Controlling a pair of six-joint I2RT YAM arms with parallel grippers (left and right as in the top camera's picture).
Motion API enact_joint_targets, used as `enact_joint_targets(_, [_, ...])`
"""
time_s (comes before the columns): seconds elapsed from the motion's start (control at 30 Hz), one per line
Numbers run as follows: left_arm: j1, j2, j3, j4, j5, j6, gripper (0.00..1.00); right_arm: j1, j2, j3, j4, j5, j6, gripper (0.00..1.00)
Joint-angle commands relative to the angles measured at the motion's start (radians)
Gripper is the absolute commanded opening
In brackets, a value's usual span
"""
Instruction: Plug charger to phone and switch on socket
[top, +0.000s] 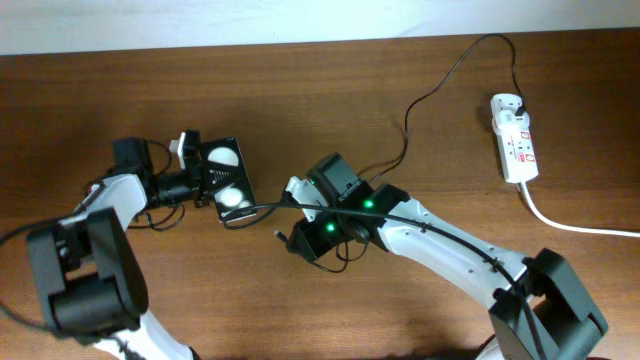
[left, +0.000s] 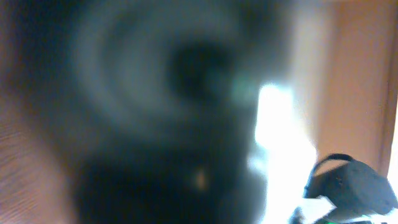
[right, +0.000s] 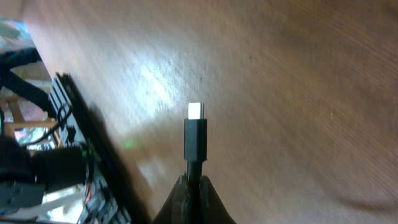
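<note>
connector's up: the charger (right: 194, 140), a long thin black cable ending in a small black boot with a bright metal tip, stands straight out of my right fingers (right: 179, 204). they're clenched on the cable just behind the boot. the tip hovers over bare wood, touching nothing.

over to my left is the phone (top: 226, 175), a small glossy black rectangular slab with two white round spots. it sits tilted at my left fingers (top: 192, 186), which look clamped shut on its edge. my left wrist view is mostly dark blur.

connector and phone are near but apart, so i reckon this is the mating step. next i'd line the tip up with the port, square it, and push gently while the left side braces. i can't make out the port from here.

the cable's black plug (top: 519, 102) is already in the socket (top: 516, 140), a white elongated plastic power strip with red marks. its thick white cord (top: 570, 225) trails off. the switch comes after. the brown wood-grain surface (top: 350, 80) is matte, with one glare patch.
</note>
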Motion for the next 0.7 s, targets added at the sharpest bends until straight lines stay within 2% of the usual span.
enact_joint_targets(0.0, [0.006,-0.190,0.001,-0.003,-0.053,-0.079,0.00,-0.014,-0.095,-0.006,-0.048,-0.005,0.001,0.04])
enact_joint_targets(0.03, [0.005,-0.243,0.001,-0.003,-0.160,-0.137,0.00,-0.021,-0.121,-0.010,-0.070,-0.002,0.001,0.04])
enact_joint_targets(0.1, [0.004,-0.289,0.001,-0.001,-0.171,-0.177,0.00,-0.024,-0.143,-0.050,-0.051,0.031,0.002,0.04])
enact_joint_targets(0.23, [-0.064,-0.286,-0.038,0.011,-0.187,-0.176,0.00,-0.025,-0.142,-0.164,0.122,0.043,0.072,0.04])
enact_joint_targets(0.43, [-0.110,-0.286,-0.063,0.182,-0.253,-0.181,0.00,-0.026,-0.142,-0.168,0.190,0.045,0.103,0.04])
enact_joint_targets(0.67, [-0.110,-0.286,-0.064,0.202,-0.305,-0.180,0.00,-0.026,-0.142,-0.168,0.193,0.042,0.103,0.04])
